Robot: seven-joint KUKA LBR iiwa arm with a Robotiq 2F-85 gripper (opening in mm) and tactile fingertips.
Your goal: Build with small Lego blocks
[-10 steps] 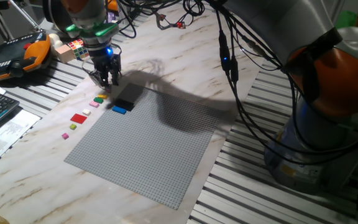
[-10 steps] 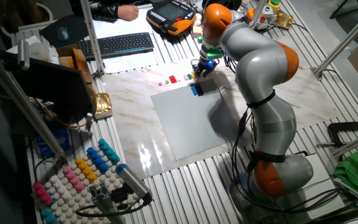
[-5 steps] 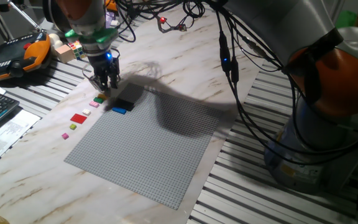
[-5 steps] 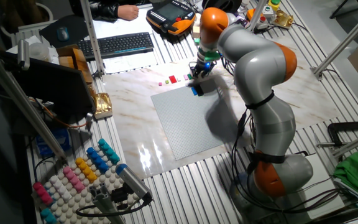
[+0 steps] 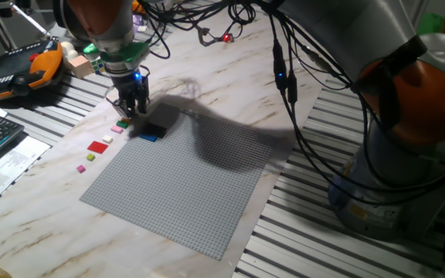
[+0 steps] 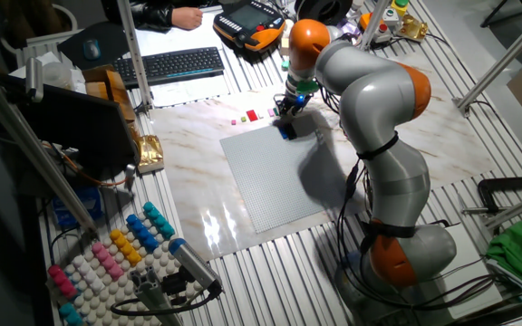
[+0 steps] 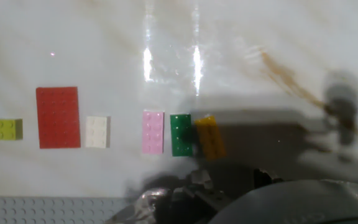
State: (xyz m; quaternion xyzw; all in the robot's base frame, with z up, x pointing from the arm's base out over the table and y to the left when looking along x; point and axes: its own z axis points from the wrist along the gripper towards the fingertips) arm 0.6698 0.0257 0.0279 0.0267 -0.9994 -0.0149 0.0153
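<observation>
Yellow brick [image 7: 209,137] lies just beyond the fingers [image 5: 129,113] — their grip state unreadable.

Gripper [image 5: 131,111] shifted slightly leftward along the baseplate [image 5: 184,181] edge and lowered, now close above the yellow block [image 7: 209,137] and green block [image 7: 181,134]. Yellow block now askew, touching the green one.

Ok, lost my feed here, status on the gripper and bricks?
Gripper low over the loose bricks, jaw state unclear. Yellow brick tilted against the green brick. Nothing obstructing.
</observation>
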